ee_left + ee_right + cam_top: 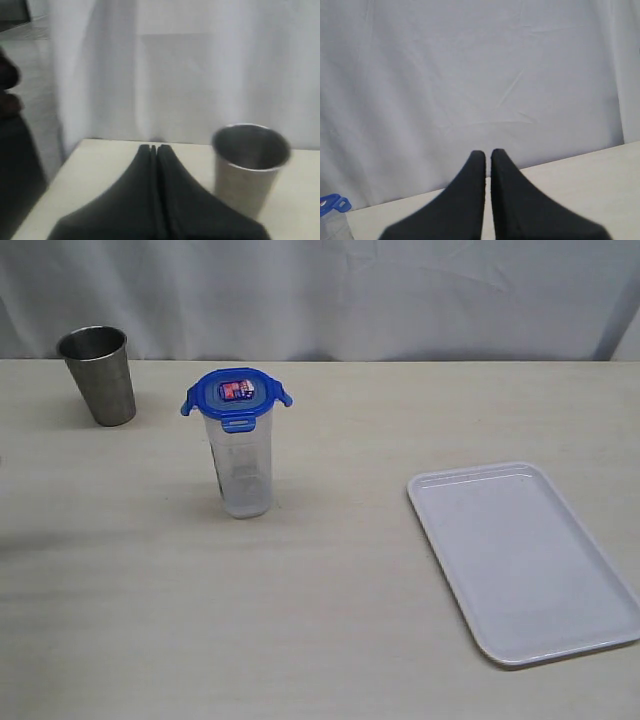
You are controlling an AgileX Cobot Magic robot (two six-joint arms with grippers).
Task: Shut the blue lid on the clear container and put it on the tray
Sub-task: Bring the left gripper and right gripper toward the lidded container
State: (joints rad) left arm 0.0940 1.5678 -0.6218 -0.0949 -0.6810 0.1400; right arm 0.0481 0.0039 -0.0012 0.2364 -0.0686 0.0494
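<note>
The clear container (244,465) stands upright on the table left of centre. The blue lid (236,395) rests on its rim, sticker up, with its snap tabs sticking outward. The white tray (520,560) lies flat at the right, with nothing on it. Neither gripper shows in the exterior view. In the left wrist view my left gripper (155,148) is shut with nothing between its fingers, close to the steel cup (250,165). My right gripper (488,153) is shut and holds nothing; a bit of the blue lid (332,204) shows at that view's edge.
A steel cup (98,374) stands at the back left of the table. A pale curtain (330,295) hangs behind the table's far edge. Bare tabletop (300,620) lies between container and tray.
</note>
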